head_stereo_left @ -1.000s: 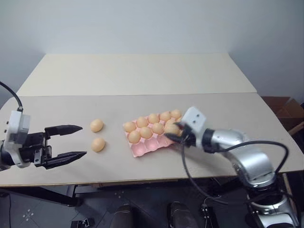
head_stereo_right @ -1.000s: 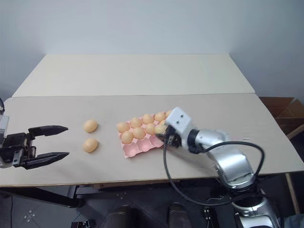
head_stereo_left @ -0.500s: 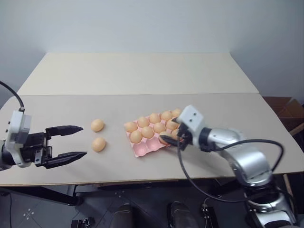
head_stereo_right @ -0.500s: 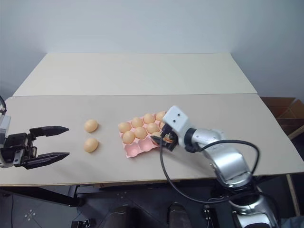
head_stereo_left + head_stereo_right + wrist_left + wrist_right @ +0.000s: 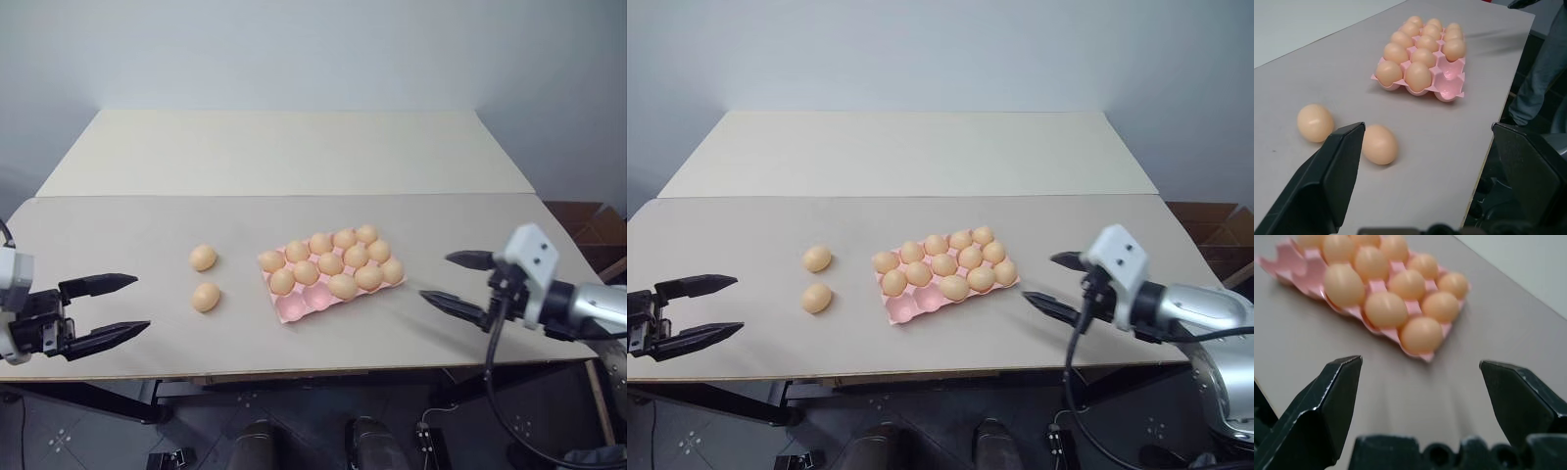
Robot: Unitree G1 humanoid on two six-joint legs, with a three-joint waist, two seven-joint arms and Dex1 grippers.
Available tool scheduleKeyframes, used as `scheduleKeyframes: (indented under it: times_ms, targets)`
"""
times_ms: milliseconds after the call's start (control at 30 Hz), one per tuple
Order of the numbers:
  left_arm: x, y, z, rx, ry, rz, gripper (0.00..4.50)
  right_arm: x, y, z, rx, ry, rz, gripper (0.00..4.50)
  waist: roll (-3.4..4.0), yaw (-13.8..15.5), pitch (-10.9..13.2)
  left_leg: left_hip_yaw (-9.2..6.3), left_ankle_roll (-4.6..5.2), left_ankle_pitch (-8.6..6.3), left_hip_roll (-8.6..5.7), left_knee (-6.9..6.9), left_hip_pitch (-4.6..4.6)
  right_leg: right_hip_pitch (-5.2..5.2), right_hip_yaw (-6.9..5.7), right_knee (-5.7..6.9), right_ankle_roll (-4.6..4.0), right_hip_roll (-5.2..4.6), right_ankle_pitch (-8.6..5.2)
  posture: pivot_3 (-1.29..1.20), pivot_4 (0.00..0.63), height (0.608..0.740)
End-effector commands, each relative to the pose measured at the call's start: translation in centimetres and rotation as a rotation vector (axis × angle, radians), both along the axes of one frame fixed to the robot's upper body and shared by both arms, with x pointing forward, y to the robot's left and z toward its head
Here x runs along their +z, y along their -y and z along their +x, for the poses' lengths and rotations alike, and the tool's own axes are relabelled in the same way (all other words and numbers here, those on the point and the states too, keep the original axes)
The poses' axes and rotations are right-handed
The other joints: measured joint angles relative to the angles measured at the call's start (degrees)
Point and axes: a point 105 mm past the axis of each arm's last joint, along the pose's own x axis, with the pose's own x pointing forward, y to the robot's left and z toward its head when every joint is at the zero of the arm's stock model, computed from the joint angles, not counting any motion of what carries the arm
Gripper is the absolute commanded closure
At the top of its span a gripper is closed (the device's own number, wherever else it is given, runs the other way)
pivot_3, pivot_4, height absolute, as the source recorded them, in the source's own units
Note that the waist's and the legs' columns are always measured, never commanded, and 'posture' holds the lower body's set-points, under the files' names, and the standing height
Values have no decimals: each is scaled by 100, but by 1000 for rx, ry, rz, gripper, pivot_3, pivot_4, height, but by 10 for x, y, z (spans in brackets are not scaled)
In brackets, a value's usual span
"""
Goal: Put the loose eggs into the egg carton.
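Two loose eggs point(image 5: 204, 277) left on the surface point(image 5: 294, 166), just beside the egg carton point(image 5: 331, 273) on its left — two near cups empty. Smooth, rounded, brittle, prone to roll: best pinched gently across the middle. Left gripper point(image 5: 106, 310) with jaws spread wide, empty, near the closer egg and higher than it. Right gripper point(image 5: 458, 282) likewise agape, empty, clear of the carton's right end.
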Motion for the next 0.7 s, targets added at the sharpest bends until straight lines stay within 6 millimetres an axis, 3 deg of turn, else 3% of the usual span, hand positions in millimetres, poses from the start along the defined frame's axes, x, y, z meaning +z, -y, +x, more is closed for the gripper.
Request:
scheduleKeyframes:
  times_ms: [33,167,333,667,700]
  targets:
    - [-1,-2,5,26,40,24,0,2,12,5,-3,60,-70,18,1,-11,0,1,0,0,1,0,0,-1,1,2,0,1,0,0,150,740]
    - [-9,6,18,76,40,22,0,7,5,7,22,75,-44,18,2,-59,0,-1,0,0,7,-1,3,-3,5,9,-1,6,1,0,150,740]
    - [-42,33,40,195,-66,35,0,18,0,10,37,112,-47,18,2,-34,0,-20,0,0,1,-1,-1,-2,14,3,27,1,44,0,150,740]
    - [-74,50,78,407,-110,62,0,31,-11,4,72,154,-28,18,-3,25,2,-32,1,0,-7,0,0,4,11,1,13,2,60,0,150,740]
    - [-77,51,80,412,-122,70,182,32,-11,4,71,156,-25,3,-3,27,2,-32,1,0,-8,0,-2,4,11,-1,14,2,61,0,150,740]
